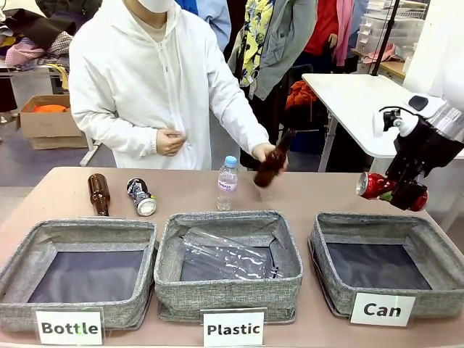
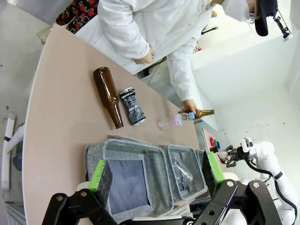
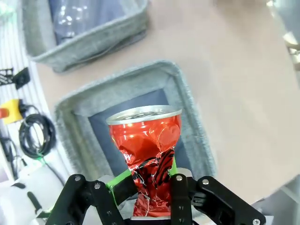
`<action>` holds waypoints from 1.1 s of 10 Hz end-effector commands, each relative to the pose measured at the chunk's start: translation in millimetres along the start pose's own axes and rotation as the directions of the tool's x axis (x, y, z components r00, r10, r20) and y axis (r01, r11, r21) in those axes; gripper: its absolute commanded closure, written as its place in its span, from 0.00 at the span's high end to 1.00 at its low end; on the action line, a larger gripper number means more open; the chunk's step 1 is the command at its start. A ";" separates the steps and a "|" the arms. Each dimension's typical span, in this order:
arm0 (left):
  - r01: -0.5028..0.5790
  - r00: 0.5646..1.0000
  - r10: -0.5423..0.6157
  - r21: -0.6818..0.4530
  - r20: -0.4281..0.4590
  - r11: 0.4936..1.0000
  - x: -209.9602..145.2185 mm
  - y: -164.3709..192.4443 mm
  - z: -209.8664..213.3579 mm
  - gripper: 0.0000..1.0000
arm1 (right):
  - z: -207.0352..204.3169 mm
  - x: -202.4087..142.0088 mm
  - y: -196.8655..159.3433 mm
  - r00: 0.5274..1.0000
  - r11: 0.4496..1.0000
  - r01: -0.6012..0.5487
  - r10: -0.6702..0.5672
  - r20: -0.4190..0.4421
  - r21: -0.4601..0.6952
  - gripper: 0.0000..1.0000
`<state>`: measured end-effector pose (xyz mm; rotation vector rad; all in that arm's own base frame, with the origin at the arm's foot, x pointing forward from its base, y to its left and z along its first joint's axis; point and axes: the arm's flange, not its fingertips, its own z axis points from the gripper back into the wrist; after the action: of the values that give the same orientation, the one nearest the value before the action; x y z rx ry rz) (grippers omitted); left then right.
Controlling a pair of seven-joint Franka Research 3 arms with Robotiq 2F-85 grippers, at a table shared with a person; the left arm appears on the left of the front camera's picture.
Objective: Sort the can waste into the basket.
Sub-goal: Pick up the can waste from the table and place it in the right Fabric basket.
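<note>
Front camera: my right gripper (image 1: 400, 194) is clamped on the red can (image 1: 371, 185), holding it in the air above the Can basket (image 1: 377, 230). The dark can (image 1: 141, 197) lies on the table (image 1: 319, 190) at the left (just beside a brown bottle (image 1: 98, 193)). Left wrist camera: my left gripper (image 2: 156, 171) has its jaws spread wide with nothing between them, over the Bottle basket (image 2: 140, 150); the dark can lies beyond it. Right wrist camera: the fingers pinch the crumpled red can, with the Can basket's dark lining below.
</note>
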<state>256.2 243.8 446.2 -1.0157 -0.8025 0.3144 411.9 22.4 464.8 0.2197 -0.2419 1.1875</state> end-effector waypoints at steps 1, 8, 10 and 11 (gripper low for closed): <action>0.022 1.000 -0.022 -0.016 0.015 1.000 1.3 1.1 -1.0 1.00 | 4.9 3.5 -11.0 1.000 0.998 -0.004 0.005 -0.027 0.066 0.00; 0.022 1.000 -0.022 -0.016 0.015 1.000 1.3 1.1 -1.0 1.00 | 3.6 7.5 -20.6 0.999 0.995 0.035 -0.032 -0.029 0.097 1.00; 0.022 1.000 -0.022 -0.016 0.015 1.000 1.3 1.1 -1.0 1.00 | 2.6 7.3 -21.5 0.999 0.995 0.041 -0.039 -0.026 0.095 1.00; 0.022 1.000 -0.022 -0.016 0.015 1.000 1.3 1.1 -1.0 1.00 | 2.4 7.3 -22.0 0.999 0.994 0.047 -0.045 -0.027 0.096 1.00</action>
<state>256.2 243.8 446.1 -1.0158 -0.8024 0.3143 430.6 19.4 465.4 0.2620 -0.1477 1.1729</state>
